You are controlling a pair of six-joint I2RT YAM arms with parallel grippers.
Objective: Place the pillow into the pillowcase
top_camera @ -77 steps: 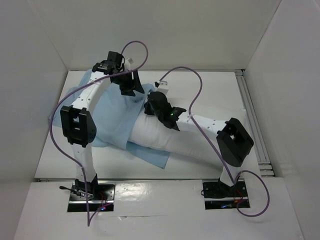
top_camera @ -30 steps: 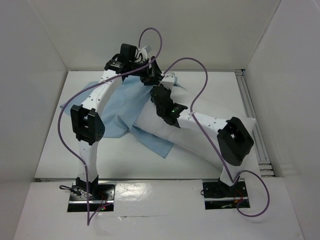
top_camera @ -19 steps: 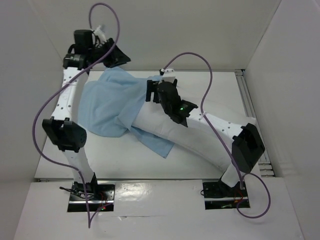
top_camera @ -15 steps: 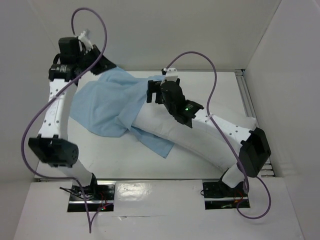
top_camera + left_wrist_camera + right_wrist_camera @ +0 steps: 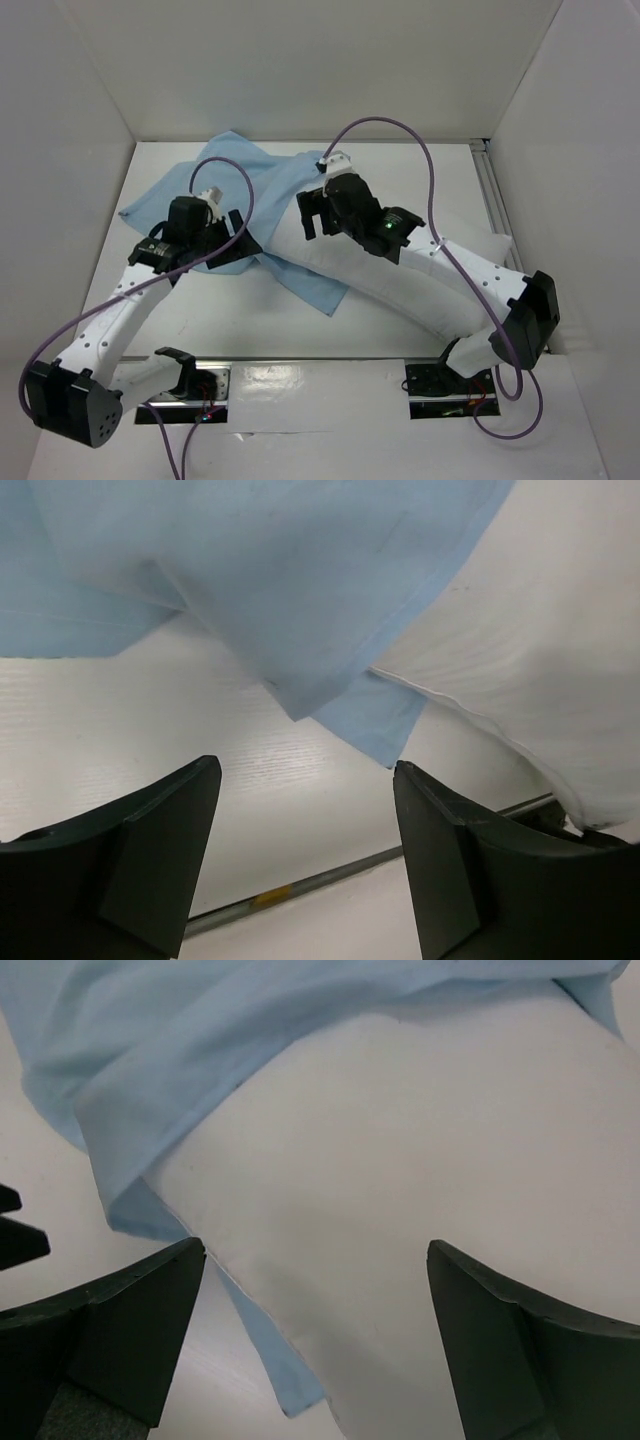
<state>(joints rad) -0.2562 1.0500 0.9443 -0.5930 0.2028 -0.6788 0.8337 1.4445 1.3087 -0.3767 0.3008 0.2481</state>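
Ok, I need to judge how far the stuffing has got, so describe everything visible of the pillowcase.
The pillowcase is thin, limp, plain light-blue cloth, wrinkled and folded. It lies on the table at far left, draped over the left end of the pillow, one corner sticking out under its near side. Left gripper and right gripper are open; neither holds it.

The pillow (image 5: 340, 262) lies diagonally on the table (image 5: 420, 180), from centre to right. The pillowcase (image 5: 240, 170) lies far left, draped over the pillow's left end, with one corner under the pillow on the near side. The left gripper (image 5: 240, 248) is at the pillowcase's near edge, left of the pillow. The right gripper (image 5: 312, 212) is above the pillow's left end.
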